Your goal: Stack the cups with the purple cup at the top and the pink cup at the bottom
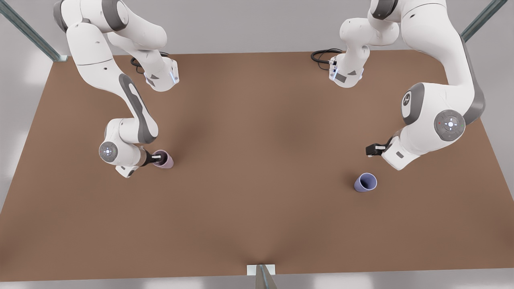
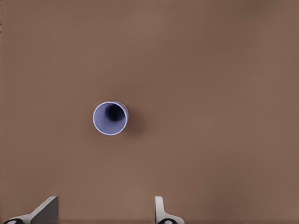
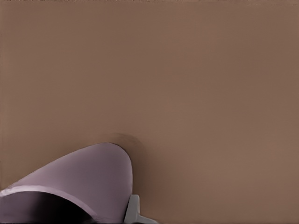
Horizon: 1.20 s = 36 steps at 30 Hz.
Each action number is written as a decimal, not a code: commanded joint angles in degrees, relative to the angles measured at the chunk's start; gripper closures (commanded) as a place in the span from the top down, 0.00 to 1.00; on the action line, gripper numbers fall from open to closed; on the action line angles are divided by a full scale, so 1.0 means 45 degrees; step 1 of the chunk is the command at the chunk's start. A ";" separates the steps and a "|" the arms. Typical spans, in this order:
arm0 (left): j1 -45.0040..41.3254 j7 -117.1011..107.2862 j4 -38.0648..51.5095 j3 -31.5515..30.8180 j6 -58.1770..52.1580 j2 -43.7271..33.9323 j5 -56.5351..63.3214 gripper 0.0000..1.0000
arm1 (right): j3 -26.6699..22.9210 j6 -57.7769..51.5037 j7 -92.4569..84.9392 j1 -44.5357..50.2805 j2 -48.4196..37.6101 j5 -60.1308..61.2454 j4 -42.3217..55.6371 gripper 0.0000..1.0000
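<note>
The pink cup [image 1: 164, 159] is seen standing on the brown table [image 1: 257, 208] toward the front view's left, with the right gripper [image 1: 154, 158] reaching over its rim from the side. One dark finger is seen crossing the cup's mouth in the front view, while the other finger is hidden behind the wrist and the cup wall, so the grip cannot be confirmed from that view alone. In the right wrist view the pink cup [image 3: 88, 179] is cut off at the frame's edge, its mauve wall and a part of its dark interior being shown very close to the camera, and one pale fingertip [image 3: 132, 210] is seen pressed against the outside of the wall (the finger inside the cup is lost in the dark interior). The wall is thus taken to be pinched between the two fingers.

The purple cup [image 1: 365, 182] is found upright on the table toward the front view's right, well apart from the pink cup. The left gripper [image 1: 371, 150] is held above and near it, not touching it. In the front view the fingers are too small and dark to be told apart. In the left wrist view the purple cup [image 2: 110, 118] is looked down on from directly above, its round rim and dark bottom being shown, and two pale fingertips [image 2: 160, 210] are cut off by the frame's edge, spread wide with bare table between them.
</note>
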 commanded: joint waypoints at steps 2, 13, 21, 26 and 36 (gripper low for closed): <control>-0.0002 -0.0120 0.0012 0.0007 0.0067 -0.0013 0.0013 1.00 | 0.0017 0.0022 -0.0733 0.0001 -0.0086 -0.0034 0.0025 0.21; -0.0002 -0.0041 0.0168 0.0007 -0.0011 0.0046 -0.0007 1.00 | 0.1033 -0.4468 0.6882 0.2110 0.1514 0.0454 0.7034 0.21; -0.0002 -0.0100 0.0168 -0.0071 -0.0030 -0.0013 -0.0007 1.00 | 0.0935 -0.6346 1.3270 0.7774 0.7941 0.0415 1.8033 0.21; -0.0002 -0.0100 0.0168 -0.0071 -0.0050 -0.0052 -0.0007 1.00 | 0.0916 -0.4842 1.3251 0.8693 0.9171 -0.0287 1.8151 0.21; -0.0002 -0.0158 0.0168 -0.0033 -0.0050 -0.0033 -0.0007 1.00 | 0.0916 -0.5213 1.2704 0.9083 0.9913 -0.2495 1.7623 0.21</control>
